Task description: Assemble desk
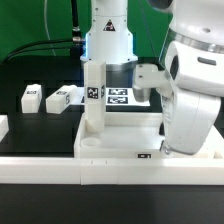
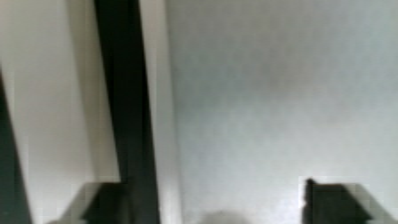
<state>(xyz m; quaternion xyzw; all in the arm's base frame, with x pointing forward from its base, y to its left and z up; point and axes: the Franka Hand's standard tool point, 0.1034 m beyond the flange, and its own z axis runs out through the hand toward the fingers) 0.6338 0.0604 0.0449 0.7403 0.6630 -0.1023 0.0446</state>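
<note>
White plastic tabletop (image 1: 125, 135) lies near the front of the black table in the exterior view, one leg (image 1: 93, 100) upright in its corner towards that view's left. Two loose legs (image 1: 30, 97) (image 1: 62, 98) lie further left. The arm (image 1: 190, 90) bends down over the tabletop's other end. In the wrist view the gripper (image 2: 214, 200) is only partly open, fingertips (image 2: 331, 200) a little apart, nothing between them, a white surface close beneath.

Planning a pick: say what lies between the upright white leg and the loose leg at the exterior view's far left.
Another short square white leg, lying flat; exterior view.
</note>
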